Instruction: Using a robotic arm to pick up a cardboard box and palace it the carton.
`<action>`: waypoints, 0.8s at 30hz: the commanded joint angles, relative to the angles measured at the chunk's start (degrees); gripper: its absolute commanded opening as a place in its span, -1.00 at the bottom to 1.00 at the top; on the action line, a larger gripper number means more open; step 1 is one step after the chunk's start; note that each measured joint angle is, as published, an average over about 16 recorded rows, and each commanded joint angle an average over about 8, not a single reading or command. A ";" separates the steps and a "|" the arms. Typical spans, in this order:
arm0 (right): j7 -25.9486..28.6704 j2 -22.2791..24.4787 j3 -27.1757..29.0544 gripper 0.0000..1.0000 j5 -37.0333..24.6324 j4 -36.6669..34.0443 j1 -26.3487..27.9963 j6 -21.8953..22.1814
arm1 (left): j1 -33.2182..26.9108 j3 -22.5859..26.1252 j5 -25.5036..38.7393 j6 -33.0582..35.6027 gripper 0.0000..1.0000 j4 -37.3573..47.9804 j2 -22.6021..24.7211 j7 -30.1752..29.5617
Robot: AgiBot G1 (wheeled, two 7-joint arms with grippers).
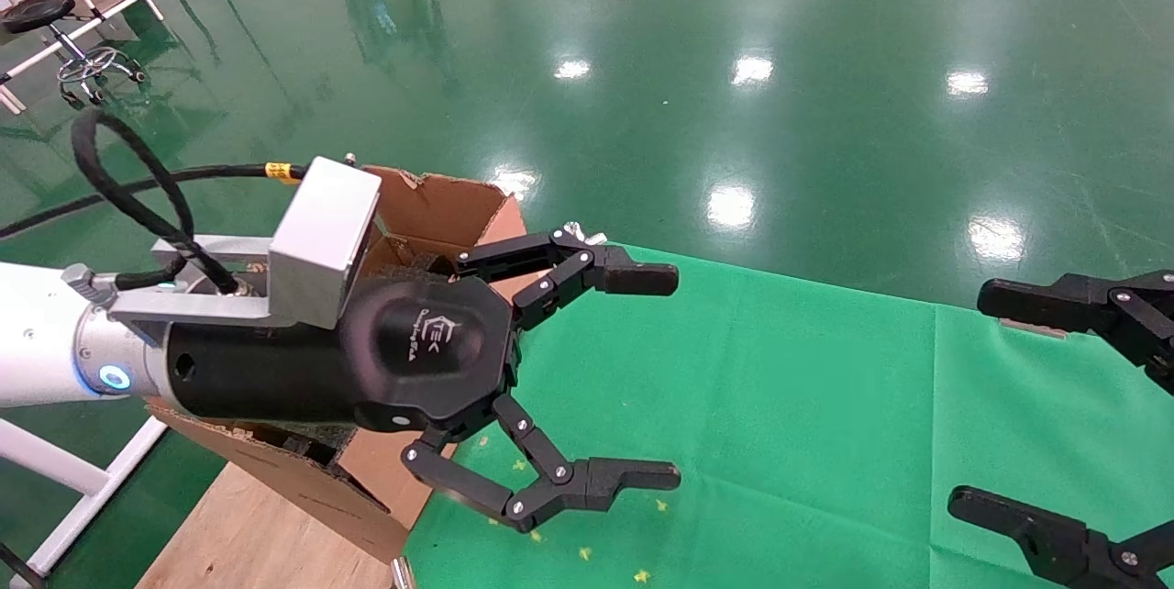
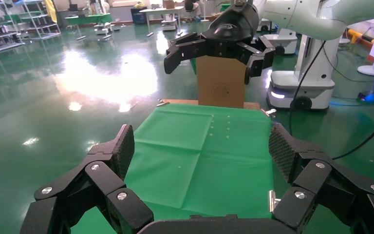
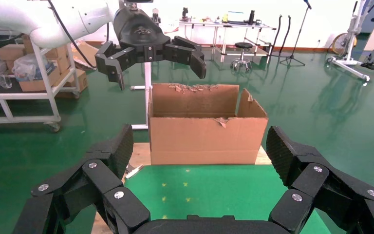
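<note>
1. Worktop (image 1: 238, 534): bare wood at its left end. A green cloth (image 1: 825, 405) covers the rest.

2. Carton (image 1: 440, 204): a large brown corrugated box. It stands on the wooden left end of the worktop, just beside the edge of the cloth. Its top is open, the flaps stand upright, and their upper edges are torn. The right wrist view shows its long side (image 3: 207, 136) facing the cloth.

3. Left arm (image 1: 37, 332): white, with a blue light ring (image 1: 112, 378) at the wrist, a silver block (image 1: 326, 240) on top and a looped black cable (image 1: 128, 176). It reaches in from the left across the carton.

4. Left hand (image 1: 674, 378): black, two linked fingers, spread wide, holding nothing. It hangs above the carton's open top (image 3: 158, 73); in the head view its fingertips project over the near edge of the cloth.

5. Right hand (image 1: 972, 398): at the right end of the worktop above the cloth, well apart from the carton, facing it (image 3: 198, 141). Its fingers are spread and hold nothing.
</note>
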 commanded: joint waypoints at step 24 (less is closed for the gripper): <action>0.00 0.00 0.00 1.00 0.00 0.00 0.00 0.00 | -0.26 0.15 0.47 -0.25 1.00 0.40 0.09 -0.10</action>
